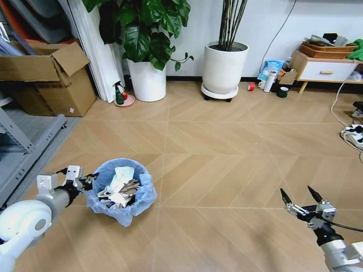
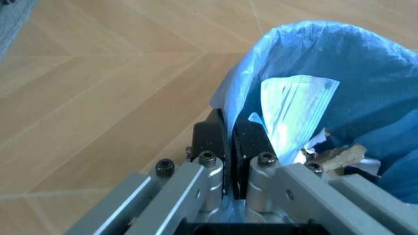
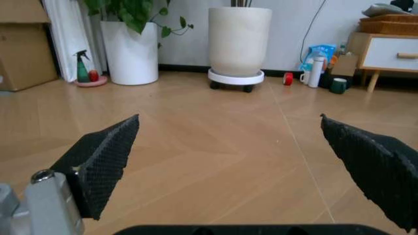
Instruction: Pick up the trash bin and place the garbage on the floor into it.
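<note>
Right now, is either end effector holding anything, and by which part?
The left end effector is shut on the trash bin, pinching the bag-covered rim on its near side. The right end effector is open and holds nothing.

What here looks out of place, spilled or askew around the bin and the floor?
Nothing is spilled. The trash bin is piled with garbage, and the left gripper is pinched shut on its blue liner at the rim. The floor around it carries no litter. The right gripper hangs open and empty above bare floor.
</note>
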Available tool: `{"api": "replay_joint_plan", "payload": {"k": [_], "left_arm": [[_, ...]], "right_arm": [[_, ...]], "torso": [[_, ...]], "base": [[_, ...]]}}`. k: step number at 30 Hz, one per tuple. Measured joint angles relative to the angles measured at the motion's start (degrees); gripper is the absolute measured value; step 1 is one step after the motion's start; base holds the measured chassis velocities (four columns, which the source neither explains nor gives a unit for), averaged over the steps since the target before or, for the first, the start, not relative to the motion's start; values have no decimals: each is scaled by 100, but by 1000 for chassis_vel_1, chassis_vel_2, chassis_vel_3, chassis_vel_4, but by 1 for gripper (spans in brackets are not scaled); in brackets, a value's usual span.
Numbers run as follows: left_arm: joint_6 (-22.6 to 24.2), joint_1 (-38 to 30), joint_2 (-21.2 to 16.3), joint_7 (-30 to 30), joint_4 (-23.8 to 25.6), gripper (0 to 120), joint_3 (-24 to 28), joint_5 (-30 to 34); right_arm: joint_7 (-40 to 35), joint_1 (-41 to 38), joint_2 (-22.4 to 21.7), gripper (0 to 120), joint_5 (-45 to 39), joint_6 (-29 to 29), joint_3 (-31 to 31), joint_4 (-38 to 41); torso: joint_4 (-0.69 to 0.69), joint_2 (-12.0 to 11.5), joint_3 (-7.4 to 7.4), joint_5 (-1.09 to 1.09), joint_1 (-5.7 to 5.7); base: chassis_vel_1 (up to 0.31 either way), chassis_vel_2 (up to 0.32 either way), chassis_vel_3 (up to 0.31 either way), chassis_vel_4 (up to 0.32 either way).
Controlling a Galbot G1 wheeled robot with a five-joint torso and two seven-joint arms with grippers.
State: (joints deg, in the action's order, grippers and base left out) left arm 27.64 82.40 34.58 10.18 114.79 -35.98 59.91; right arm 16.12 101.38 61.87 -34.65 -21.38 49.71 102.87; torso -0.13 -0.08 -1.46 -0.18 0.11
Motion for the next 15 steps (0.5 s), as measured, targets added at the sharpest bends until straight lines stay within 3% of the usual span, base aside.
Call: {"api": "replay_joint_plan", "payload": {"k": [15], "left_arm": [[6, 21, -1, 35, 42, 0, -41, -1]], "right_arm": [[17, 17, -26, 100, -18, -22, 44, 31]], "torso": [[0, 0, 1, 4, 0]], "base": [[229, -156, -238, 154]]}}
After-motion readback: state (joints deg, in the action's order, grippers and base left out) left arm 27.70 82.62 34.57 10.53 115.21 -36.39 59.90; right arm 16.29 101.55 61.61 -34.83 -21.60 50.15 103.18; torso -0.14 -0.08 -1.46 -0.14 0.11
